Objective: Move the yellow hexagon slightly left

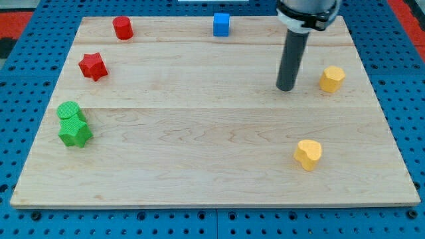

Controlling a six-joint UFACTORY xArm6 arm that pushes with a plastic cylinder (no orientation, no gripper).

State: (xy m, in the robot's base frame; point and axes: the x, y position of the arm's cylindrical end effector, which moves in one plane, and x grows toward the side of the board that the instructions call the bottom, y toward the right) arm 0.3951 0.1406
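Observation:
The yellow hexagon (pixel 331 78) sits on the wooden board (pixel 212 153) near the view's right edge, in the upper half. My tip (pixel 286 87) rests on the board just to the view's left of the hexagon, a short gap apart, not touching it. The dark rod rises from the tip to the arm's end at the view's top.
A yellow heart (pixel 308 154) lies at the lower right. A blue cube (pixel 221 24) and a red cylinder (pixel 123 28) stand along the top. A red star (pixel 93 66) lies at upper left. A green cylinder (pixel 68 111) touches a green star (pixel 75 133) at the left edge.

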